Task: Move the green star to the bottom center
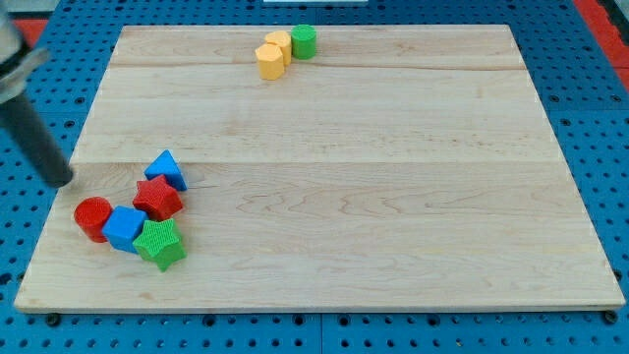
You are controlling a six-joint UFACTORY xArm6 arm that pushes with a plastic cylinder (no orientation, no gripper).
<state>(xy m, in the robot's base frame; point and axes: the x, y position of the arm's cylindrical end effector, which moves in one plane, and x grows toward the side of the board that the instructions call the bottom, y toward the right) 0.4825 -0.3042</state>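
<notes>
The green star [161,243] lies near the view's bottom left of the wooden board [393,197]. It touches a blue block [124,227] on its left and a red star [157,198] above it. A red cylinder [93,217] sits left of the blue block, and a blue triangle [167,169] lies above the red star. My tip [62,181] is at the board's left edge, up and to the left of this cluster, apart from the red cylinder.
At the view's top centre stand two yellow blocks [272,54] and a green cylinder [304,40], touching each other. A blue pegboard [590,118] surrounds the board.
</notes>
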